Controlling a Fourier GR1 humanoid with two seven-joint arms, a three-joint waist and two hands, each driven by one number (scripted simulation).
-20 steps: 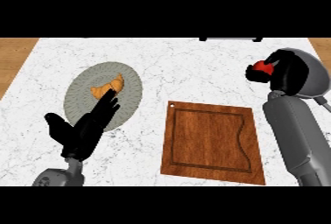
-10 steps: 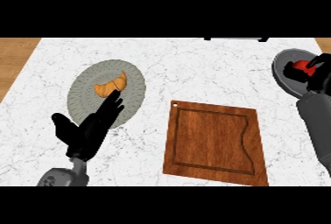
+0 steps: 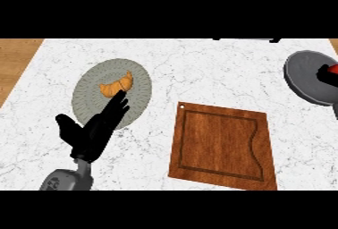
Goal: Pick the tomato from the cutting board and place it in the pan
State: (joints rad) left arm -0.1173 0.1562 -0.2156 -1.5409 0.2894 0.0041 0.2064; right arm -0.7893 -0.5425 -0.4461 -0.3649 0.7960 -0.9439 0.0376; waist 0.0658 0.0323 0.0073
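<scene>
Tomato at the picture's right edge, over the pan and largely cut off.

Only a red sliver of the tomato [image 3: 332,69] shows, right of the cutting board [image 3: 221,145] and further back, with a dark shape beside it that looks like part of the right hand [image 3: 325,77] — too little shows to tell whether its fingers are curled or straight. The grey pan [image 3: 305,78] under it is also clipped by the edge, so whether the tomato rests in it cannot be told. Left of the board lies a grey plate [image 3: 89,96] holding a croissant [image 3: 116,85]. The left hand [image 3: 92,129] rests open, straight fingertips over the plate's near part — just short of the croissant.
</scene>
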